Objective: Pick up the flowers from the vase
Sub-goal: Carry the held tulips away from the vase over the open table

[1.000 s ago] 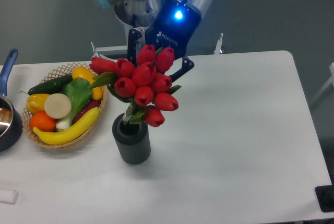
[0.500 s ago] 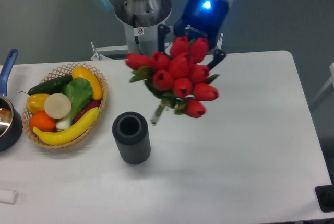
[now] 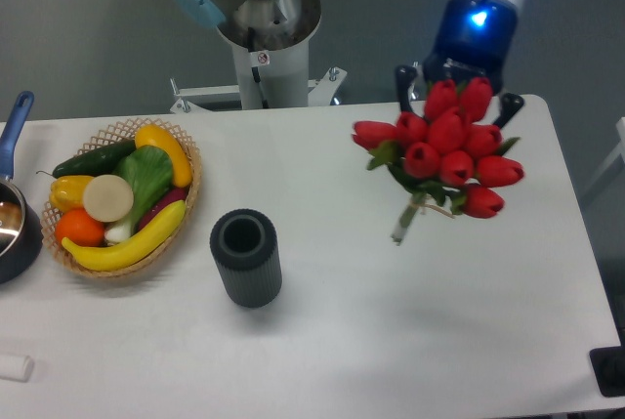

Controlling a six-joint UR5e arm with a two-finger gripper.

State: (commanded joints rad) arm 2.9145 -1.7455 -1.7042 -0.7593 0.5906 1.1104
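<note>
The flowers (image 3: 444, 150), a bunch of red tulip buds with green leaves and pale stems, hang in the air over the right half of the table. My gripper (image 3: 455, 97) is behind the buds, its dark fingers (image 3: 404, 81) showing on either side of the bunch, shut on it. The pale stem ends point down and to the left, above the tabletop. The vase (image 3: 247, 257), a dark ribbed cylinder, stands upright left of centre with its round mouth empty, well apart from the bunch.
A wicker basket (image 3: 186, 212) of fruit and vegetables sits at the left. A dark pot with a blue handle (image 3: 15, 124) is at the left edge. The arm's base (image 3: 264, 33) stands behind the table. A small white object (image 3: 15, 367) lies at the front left.
The bunch has left the vase: it was lifted out and carried to the right across the table with my gripper. The vase stays in place, now empty.
</note>
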